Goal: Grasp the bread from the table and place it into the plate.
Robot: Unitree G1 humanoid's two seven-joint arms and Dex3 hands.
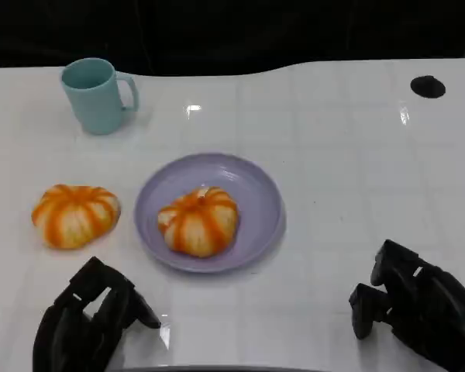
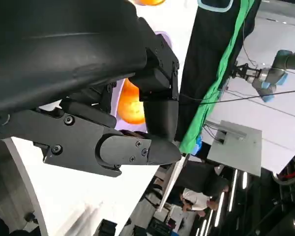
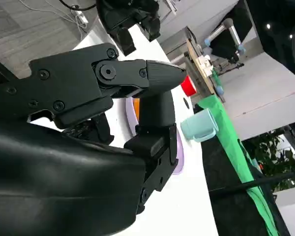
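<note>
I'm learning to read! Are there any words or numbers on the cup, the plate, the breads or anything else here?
None that can be read.
The teal cup, the purple plate, the bread on the plate and the bread on the table are all plain.
The room behind, seen from the wrist views, is too small and blurred to read anything.
</note>
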